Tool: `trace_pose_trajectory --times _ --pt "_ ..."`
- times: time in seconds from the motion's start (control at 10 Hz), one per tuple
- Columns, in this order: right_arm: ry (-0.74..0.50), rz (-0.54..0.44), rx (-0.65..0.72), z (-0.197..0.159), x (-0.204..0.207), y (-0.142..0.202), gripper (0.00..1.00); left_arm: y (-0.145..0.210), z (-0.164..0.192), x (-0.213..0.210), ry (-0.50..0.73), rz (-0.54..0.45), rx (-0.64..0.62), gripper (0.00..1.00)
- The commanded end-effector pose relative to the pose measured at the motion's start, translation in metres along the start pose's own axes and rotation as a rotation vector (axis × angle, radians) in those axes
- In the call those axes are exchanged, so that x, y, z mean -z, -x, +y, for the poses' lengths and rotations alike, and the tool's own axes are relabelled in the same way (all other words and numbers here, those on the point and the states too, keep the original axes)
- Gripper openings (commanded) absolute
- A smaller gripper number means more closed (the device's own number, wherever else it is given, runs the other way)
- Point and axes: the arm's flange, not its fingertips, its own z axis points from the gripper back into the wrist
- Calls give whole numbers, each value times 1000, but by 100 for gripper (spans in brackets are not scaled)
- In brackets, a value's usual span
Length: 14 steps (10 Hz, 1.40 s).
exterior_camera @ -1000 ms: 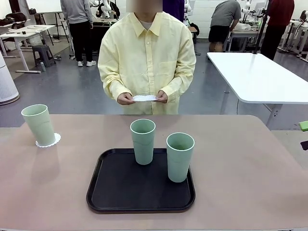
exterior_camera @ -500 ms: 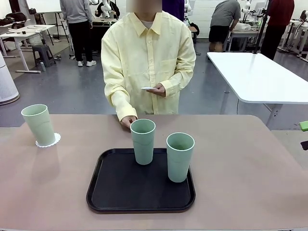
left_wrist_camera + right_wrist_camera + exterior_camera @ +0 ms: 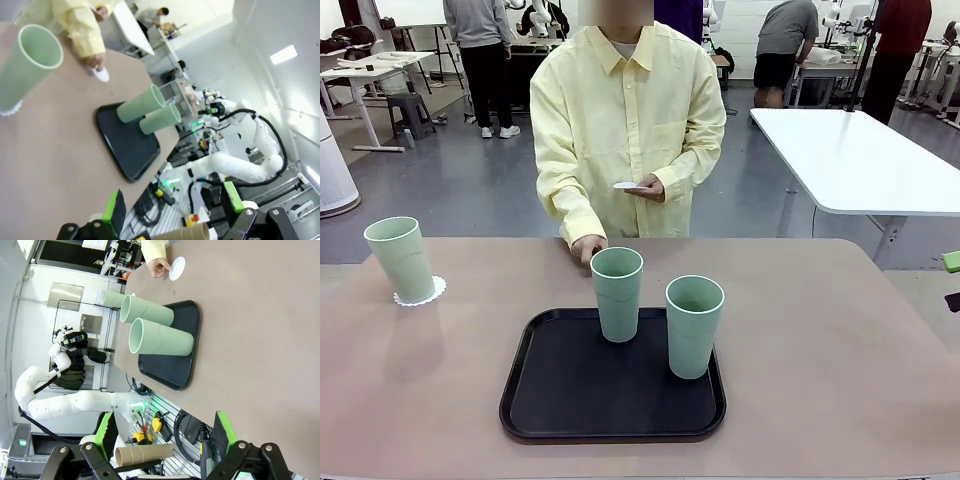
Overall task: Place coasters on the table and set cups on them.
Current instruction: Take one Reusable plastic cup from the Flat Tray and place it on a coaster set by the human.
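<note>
A coaster (image 3: 176, 268) is pressed onto the table (image 3: 820, 340) by a person's hand (image 3: 588, 250), seemingly just behind the cup (image 3: 617, 293) on the tray (image 3: 560, 400). The left gripper (image 3: 174, 195) and right gripper (image 3: 164, 425) are spread open, well apart from it.

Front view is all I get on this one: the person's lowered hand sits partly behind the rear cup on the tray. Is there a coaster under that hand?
Observer: Yes. In the right wrist view the lowered hand has its fingers on a white coaster lying flat on the table, beyond the tray and apart from it.
Operator: Are the grippers anywhere near it, or carrying something?
Observer: No. The wrist views show the left gripper and the right gripper with jaws open and nothing between them, both well back from the cups.
</note>
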Motion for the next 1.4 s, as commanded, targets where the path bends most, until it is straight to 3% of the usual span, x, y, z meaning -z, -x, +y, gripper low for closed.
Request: trace_pose_trajectory --times 0.0,0.7,0.8,0.9,1.1,1.3 --pt "-15 1 -13 0 0 0 100 2 -3 2 14 -22 21 100" --pt "-15 1 -13 0 0 0 100 0 0 0 -1 -1 -1 100" --pt "-15 1 -13 0 0 0 100 -14 -22 12 -138 -29 185 100" --pt "-15 1 -13 0 0 0 100 -18 -42 36 -308 13 274 100" --pt "-15 1 -13 0 0 0 100 -34 -97 86 -475 152 438 100" --pt "-15 1 -13 0 0 0 100 -44 -125 160 -556 411 635 100"
